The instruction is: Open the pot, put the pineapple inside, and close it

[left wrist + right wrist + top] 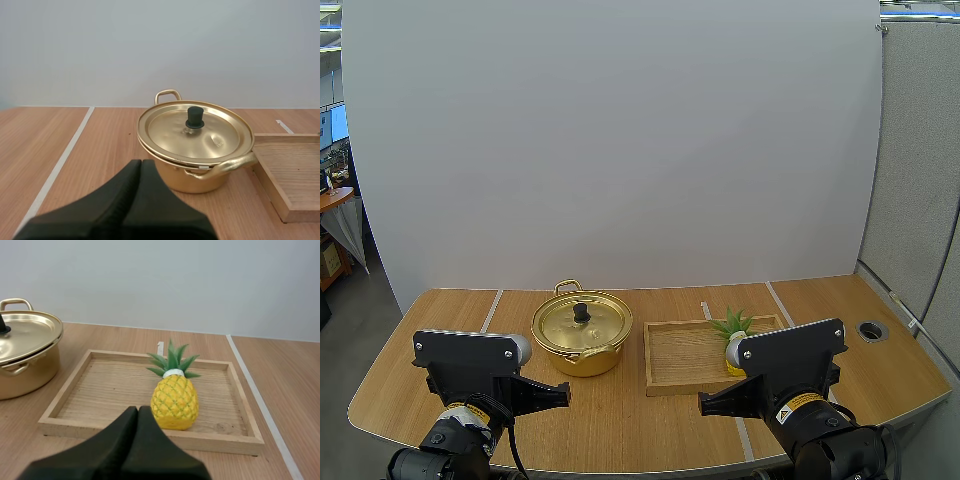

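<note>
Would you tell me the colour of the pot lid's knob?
The knob is black; the left wrist view shows it best.

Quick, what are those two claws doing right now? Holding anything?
Left claw: closed, holding nothing.
Right claw: closed, holding nothing.

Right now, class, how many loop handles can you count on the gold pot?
2. The far handle stands on the back rim of the pot; the near handle juts toward the wooden tray. None seems hidden.

Pot [582, 333], tray [680, 356] on table [620, 425]
</note>
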